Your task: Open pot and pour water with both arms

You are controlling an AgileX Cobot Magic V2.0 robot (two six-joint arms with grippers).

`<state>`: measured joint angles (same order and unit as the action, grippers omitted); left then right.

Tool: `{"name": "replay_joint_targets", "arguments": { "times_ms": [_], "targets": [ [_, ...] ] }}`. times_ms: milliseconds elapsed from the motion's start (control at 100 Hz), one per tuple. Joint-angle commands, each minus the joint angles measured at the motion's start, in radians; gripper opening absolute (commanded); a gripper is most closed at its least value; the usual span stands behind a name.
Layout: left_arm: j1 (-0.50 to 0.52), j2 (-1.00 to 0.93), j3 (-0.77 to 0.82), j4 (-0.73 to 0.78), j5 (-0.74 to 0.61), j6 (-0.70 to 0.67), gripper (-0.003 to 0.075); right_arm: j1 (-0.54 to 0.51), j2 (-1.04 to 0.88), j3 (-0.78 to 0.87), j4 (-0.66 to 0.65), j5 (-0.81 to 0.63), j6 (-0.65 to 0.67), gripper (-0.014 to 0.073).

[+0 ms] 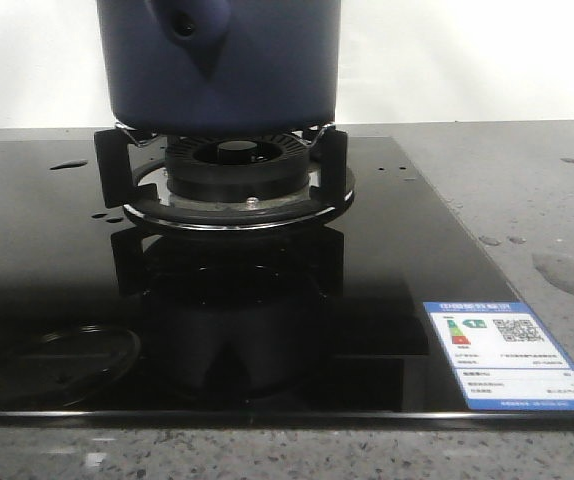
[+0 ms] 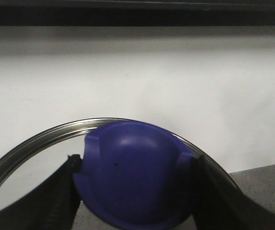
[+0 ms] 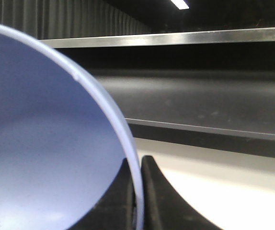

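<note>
The dark navy pot (image 1: 222, 60) stands on the burner's black supports at the top middle of the front view, its bracket with a round hole (image 1: 183, 26) facing me. Neither gripper shows in that view. In the left wrist view my left gripper (image 2: 135, 165) is shut on the blue knob (image 2: 132, 177) of a glass lid with a metal rim (image 2: 41, 136), held up against a white wall. In the right wrist view my right gripper (image 3: 138, 163) is shut on the pale rim of a lighter-blue bowl (image 3: 41, 143). Water shows as drops (image 1: 67, 163) on the stove and a puddle (image 1: 567, 272) on the counter.
The burner ring (image 1: 237, 175) sits on a glossy black glass stove top (image 1: 47, 260) with a label sticker (image 1: 512, 355) at its front right corner. A faint round outline (image 1: 52, 368) shows on the glass at front left. Grey speckled counter (image 1: 527, 190) surrounds the stove.
</note>
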<state>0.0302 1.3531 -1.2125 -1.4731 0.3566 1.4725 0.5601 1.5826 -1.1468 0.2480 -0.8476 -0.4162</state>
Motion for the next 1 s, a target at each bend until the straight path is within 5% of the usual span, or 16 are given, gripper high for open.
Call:
{"name": "replay_joint_targets", "arguments": {
  "times_ms": [0,240,440,580,720,850,990],
  "targets": [
    [0.001,-0.037,-0.042,-0.048,0.003,-0.002,0.0348,0.003,-0.055,-0.03,-0.022,-0.088,-0.003,-0.0059],
    [0.001,-0.037,-0.042,-0.057,0.067,-0.002,0.0348,-0.002,-0.106,-0.038,-0.017,0.036,-0.005,-0.0058],
    [-0.001,-0.037,-0.042,-0.092,0.224,-0.002,0.0348,-0.098,-0.228,-0.123,0.012,0.572,-0.007,-0.0055],
    [-0.001,-0.037,-0.042,-0.147,0.334,-0.002,0.0348,-0.258,-0.284,-0.217,0.064,1.075,0.006,-0.0055],
    [-0.015,-0.037,-0.042,-0.202,0.403,-0.002,0.0348,-0.45,-0.288,-0.281,0.063,1.534,0.155,-0.0055],
    [-0.069,-0.035,-0.042,-0.209,0.405,0.026,0.0348,-0.573,-0.284,-0.276,0.057,1.79,0.21,-0.0055],
    [-0.151,-0.035,-0.042,-0.209,0.377,0.069,0.0348,-0.663,-0.284,-0.215,0.039,1.864,0.22,-0.0055]
  ]
}}
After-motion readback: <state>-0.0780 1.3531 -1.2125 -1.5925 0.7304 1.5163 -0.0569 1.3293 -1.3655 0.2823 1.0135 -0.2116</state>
